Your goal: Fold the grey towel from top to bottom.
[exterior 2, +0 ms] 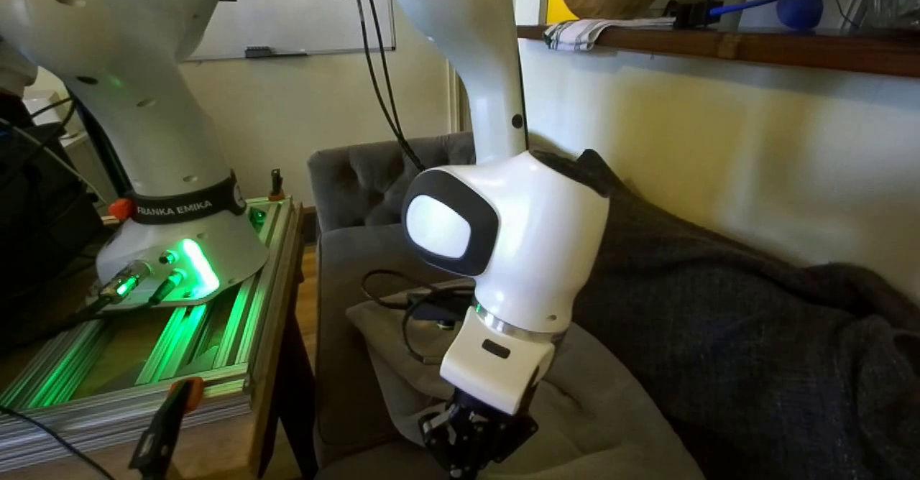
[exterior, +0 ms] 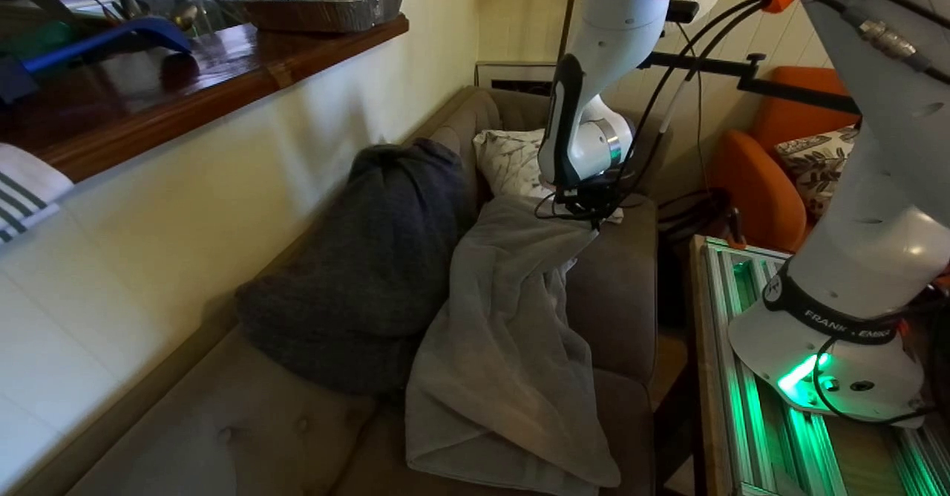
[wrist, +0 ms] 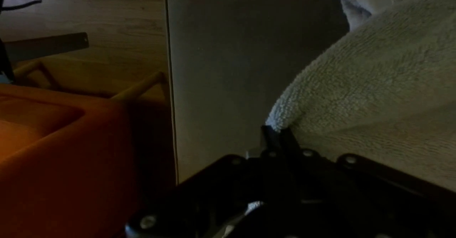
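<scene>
The grey towel lies rumpled and lengthwise along the sofa seat. Its near end is spread toward the camera, and a corner at its far end is drawn up to my gripper. In the wrist view my gripper is shut on that edge of the towel, with the cloth pinched between the fingertips. The towel slopes from the fingers up to the right there. In an exterior view the towel is partly hidden behind my arm, and the gripper reaches the bottom edge, so its fingertips are hard to see.
A charcoal-grey cloth heap lies against the sofa back beside the towel. A white patterned cushion stands behind the gripper. The sofa's front edge faces the wooden robot table. An orange armchair stands beyond. A wooden ledge overhangs.
</scene>
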